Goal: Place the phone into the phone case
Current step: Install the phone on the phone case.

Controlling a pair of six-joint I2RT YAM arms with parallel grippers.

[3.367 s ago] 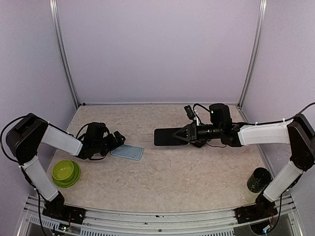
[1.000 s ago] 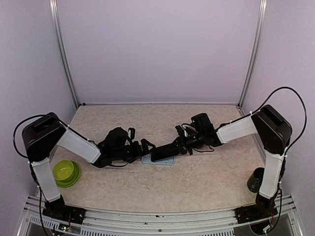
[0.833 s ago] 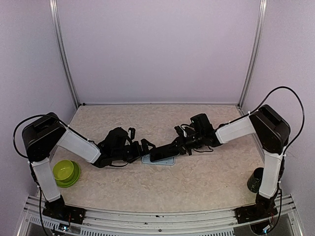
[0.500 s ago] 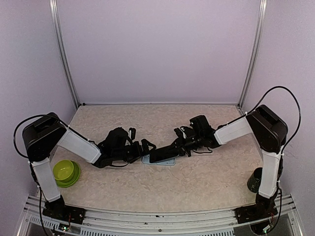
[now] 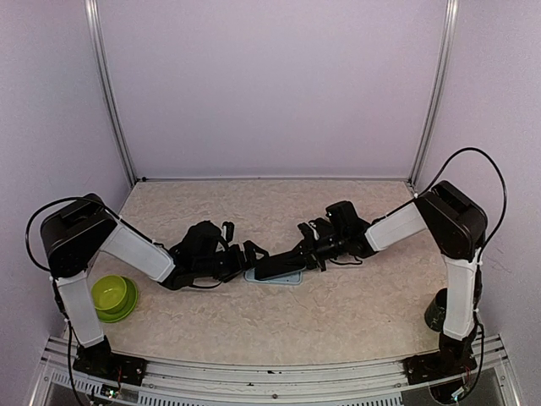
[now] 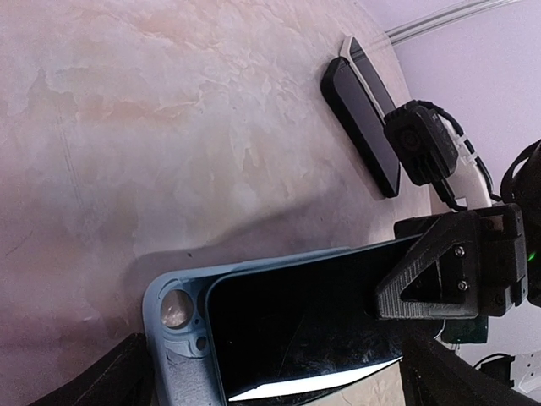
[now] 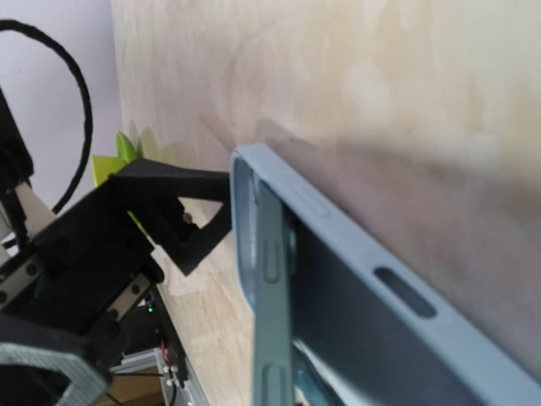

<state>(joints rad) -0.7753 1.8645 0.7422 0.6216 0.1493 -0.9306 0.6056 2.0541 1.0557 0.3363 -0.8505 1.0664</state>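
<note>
Pale blue phone case [image 5: 287, 279] flat at centre of tabletop [image 5: 338, 313]. Dark phone [image 5: 275, 267] lying on it, case's camera-hole end uncovered. Clamped on phone from 2 o'clock: right tool [image 5: 302, 254]. At case's 9 o'clock end: left tool [image 5: 247, 260], spread wide, one finger each side. Green bowl [image 5: 112, 296] at 8 o'clock, well apart.

This is a robotics lab test cell: the left arm [image 5: 127, 245] and the right arm [image 5: 397, 224], both white and black, are bolted to a metal rail [image 5: 270, 372] at the near edge of a marbled beige desk [image 5: 338, 313]. Plain lilac walls [image 5: 270, 85] and aluminium posts [image 5: 108, 93] box it in (loose cables [image 5: 486, 169] loop off each arm).
</note>
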